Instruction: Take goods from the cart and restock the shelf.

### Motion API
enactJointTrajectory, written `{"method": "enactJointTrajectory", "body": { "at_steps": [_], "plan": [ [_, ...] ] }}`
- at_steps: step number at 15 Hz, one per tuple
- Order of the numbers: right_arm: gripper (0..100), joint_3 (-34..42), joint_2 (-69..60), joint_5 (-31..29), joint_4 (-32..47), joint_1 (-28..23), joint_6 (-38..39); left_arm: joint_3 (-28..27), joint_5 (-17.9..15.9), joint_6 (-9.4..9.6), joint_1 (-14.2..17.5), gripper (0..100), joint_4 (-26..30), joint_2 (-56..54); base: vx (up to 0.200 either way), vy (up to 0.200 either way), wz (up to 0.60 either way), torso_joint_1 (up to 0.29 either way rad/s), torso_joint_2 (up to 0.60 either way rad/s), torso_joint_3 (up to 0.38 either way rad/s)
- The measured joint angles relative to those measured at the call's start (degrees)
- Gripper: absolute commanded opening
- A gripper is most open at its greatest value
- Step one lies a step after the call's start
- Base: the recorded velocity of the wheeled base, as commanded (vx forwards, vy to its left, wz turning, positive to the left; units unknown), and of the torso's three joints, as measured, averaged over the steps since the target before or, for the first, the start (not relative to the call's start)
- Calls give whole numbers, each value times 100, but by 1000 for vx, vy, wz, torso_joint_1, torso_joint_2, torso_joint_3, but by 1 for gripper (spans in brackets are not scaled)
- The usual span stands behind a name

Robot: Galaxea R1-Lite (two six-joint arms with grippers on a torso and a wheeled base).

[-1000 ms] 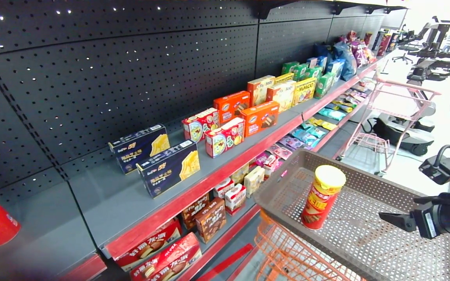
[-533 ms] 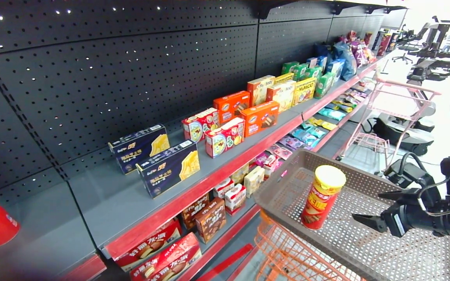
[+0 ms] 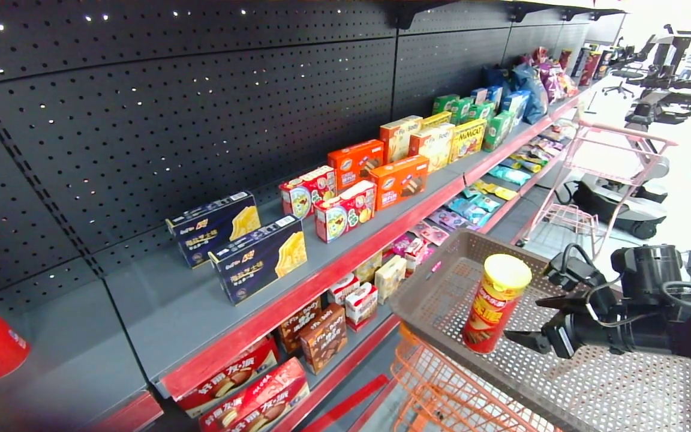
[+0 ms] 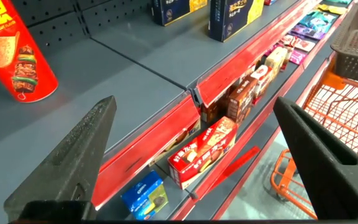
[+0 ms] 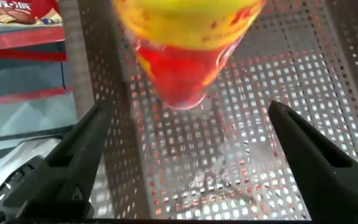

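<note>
Your head camera sits high, looking forward and down: shelf [image 3: 171, 312] runs slantwise from near left to far right, grey basket [image 3: 561, 390] at near right. Your left wrist camera hangs near the shelf's front edge, facing down and along it between the spread fingers of the left gripper [image 4: 194, 106]; it shares the red can [image 4: 17, 53] and blue boxes [image 4: 235, 15] with the head view (same shelf end). Your right wrist camera is very near the yellow-lidded can [image 5: 188, 50], looking between the parted fingers of the right gripper [image 5: 186, 109] at the basket floor; head view shares both.
</note>
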Motion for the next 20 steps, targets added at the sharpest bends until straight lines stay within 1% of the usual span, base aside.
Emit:
{"method": "enactJointTrajectory", "body": {
  "at_steps": [3,4,6,7,9,13,16,20],
  "plan": [
    [100,-679,669,190,-20,98,-2,0,2,2,-2,100,0,0,0,0,0,0,0,0],
    [0,-968,913,235,-44,127,-4,0,2,0,-2,100,0,0,0,0,0,0,0,0],
    [0,-1560,1428,313,-217,211,-93,0,2,0,-2,100,0,0,0,0,0,0,0,0],
    [0,-1707,1604,334,-339,255,-134,0,2,2,-2,100,0,0,0,0,0,0,0,0],
    [0,-1702,1742,349,-490,296,-160,0,0,2,-2,100,0,0,0,0,0,0,0,0],
    [0,-1481,1598,327,-503,257,-162,0,0,0,-2,100,0,0,0,0,0,0,0,0],
    [0,-1131,1014,316,-484,137,-165,0,2,2,-2,100,0,0,0,0,0,0,0,0],
    [0,-406,-734,323,-525,-160,-46,0,0,0,0,100,0,0,0,0,0,0,0,0]
  ]
}}
